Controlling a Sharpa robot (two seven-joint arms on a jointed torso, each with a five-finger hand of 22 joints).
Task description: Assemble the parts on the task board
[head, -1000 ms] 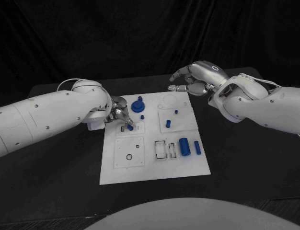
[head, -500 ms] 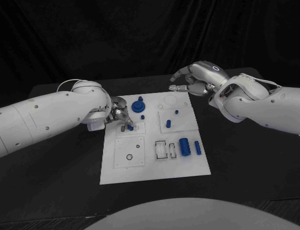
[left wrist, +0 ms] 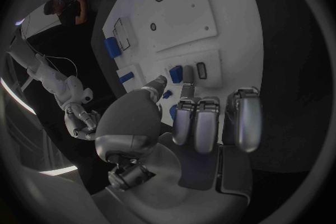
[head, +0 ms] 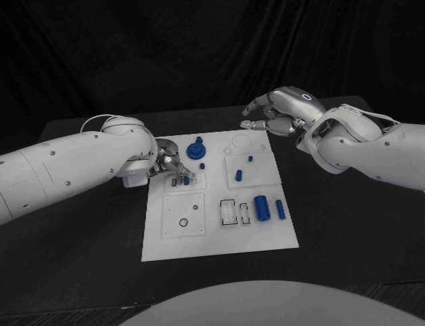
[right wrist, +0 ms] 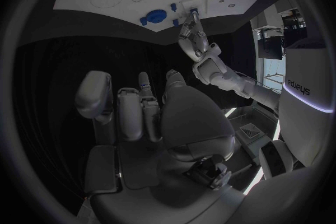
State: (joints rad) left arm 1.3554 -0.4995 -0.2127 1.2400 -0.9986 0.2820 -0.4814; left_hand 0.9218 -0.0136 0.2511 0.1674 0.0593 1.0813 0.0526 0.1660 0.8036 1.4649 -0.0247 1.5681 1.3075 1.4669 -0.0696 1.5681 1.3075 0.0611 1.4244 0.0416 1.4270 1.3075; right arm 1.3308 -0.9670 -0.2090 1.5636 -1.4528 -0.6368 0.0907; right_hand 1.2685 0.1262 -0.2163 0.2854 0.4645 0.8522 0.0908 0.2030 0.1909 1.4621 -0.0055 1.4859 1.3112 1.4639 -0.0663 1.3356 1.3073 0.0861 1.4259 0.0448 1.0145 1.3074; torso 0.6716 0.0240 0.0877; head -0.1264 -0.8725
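The left hand (head: 166, 161) pinches a small blue peg (left wrist: 176, 74) over its slot on the white board (head: 203, 238) (keep it upright, press gently). The right hand (head: 274, 115) hovers curled, empty, beyond the board's far corner.

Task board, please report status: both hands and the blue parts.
Left hand pinches small blue part at white task board. Right hand hovers off board's far corner, holding nothing. Nothing in the way.
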